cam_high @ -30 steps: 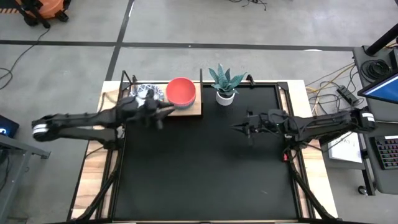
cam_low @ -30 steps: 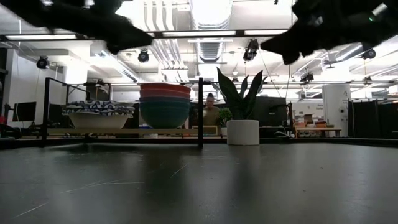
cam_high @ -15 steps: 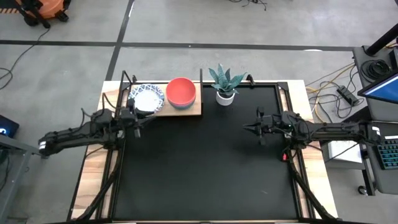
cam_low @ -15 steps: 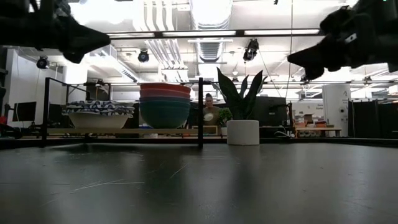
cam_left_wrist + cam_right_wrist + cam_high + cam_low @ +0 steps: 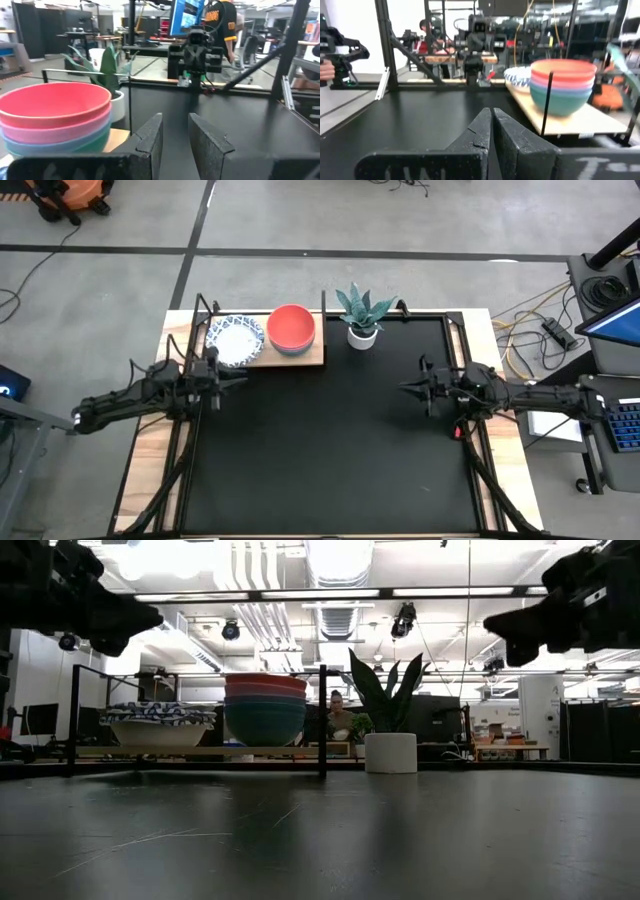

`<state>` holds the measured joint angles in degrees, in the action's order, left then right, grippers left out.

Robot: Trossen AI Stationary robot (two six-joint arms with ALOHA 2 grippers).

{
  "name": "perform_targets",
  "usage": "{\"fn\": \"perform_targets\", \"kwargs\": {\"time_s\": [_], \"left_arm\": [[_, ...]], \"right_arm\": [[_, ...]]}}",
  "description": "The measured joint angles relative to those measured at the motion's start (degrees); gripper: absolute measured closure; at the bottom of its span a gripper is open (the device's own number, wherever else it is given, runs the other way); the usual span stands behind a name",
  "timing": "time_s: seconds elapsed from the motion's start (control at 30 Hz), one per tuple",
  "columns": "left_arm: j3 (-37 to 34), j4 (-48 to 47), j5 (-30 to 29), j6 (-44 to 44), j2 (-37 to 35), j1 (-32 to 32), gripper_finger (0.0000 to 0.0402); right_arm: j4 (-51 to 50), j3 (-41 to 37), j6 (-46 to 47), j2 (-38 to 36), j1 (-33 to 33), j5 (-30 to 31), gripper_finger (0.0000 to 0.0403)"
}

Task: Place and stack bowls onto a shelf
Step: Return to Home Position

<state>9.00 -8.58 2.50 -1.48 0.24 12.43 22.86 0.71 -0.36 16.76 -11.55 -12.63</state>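
Note:
The light-wood shelf (image 5: 312, 357) stands at the table's far left. On it rest a stack of blue-and-white patterned bowls (image 5: 236, 340) and, to its right, a stack of plain bowls with the red one on top (image 5: 291, 327). Both stacks also show in the low view, patterned (image 5: 158, 723) and plain (image 5: 265, 708). My left gripper (image 5: 234, 374) is open and empty, raised above the table just near of the shelf. My right gripper (image 5: 405, 388) is shut and empty, raised over the table's right part.
A white pot with a green plant (image 5: 361, 317) stands right of the shelf at the far edge. The shelf's black frame posts (image 5: 322, 720) rise above the board. The black tabletop (image 5: 320, 450) stretches between the two arms.
My left gripper has drawn back from over the patterned bowls toward the table's left edge and slightly nearer, so the patterned stack now shows uncovered on the shelf. My right gripper has drawn back toward the table's right edge. The bowls have kept still.

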Motion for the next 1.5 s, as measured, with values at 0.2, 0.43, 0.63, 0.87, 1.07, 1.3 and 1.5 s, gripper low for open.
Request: {"fn": "perform_targets", "kwargs": {"time_s": [0.2,0.43,0.63,0.87,1.07,1.3,1.5], "left_arm": [[-3.9,2.6,1.6,-0.6,-0.3,0.0,0.0326],[-6.5,5.3,1.4,-1.2,-0.2,0.0,0.0326],[-6.5,4.9,-0.8,-1.1,0.5,0.0,0.0326],[-6.2,5.0,-7.2,-0.6,2.0,0.0,0.0326],[-6.0,5.0,-7.2,-0.7,2.7,0.0,0.0326],[-6.0,5.1,-7.1,-0.7,3.1,0.0,0.0326],[-6.0,5.1,-7.1,-0.7,3.2,0.0,0.0326]], "right_arm": [[-3.8,0.0,-3.5,-6.2,-0.2,0.0,0.0394],[-13.0,0.0,-3.0,-15.6,-0.2,-2.9,0.0394],[-14.6,0.0,-2.4,-16.2,-0.2,-7.1,0.0394],[-17.4,0.0,-1.9,-15.9,-0.2,-6.9,0.0394],[-18.9,0.0,3.3,-14.8,-0.2,-6.9,0.0394],[-19.2,0.0,6.6,-14.8,-0.2,-6.8,0.0394],[-19.3,0.0,5.4,-14.7,-0.2,-6.8,0.0394]]}}
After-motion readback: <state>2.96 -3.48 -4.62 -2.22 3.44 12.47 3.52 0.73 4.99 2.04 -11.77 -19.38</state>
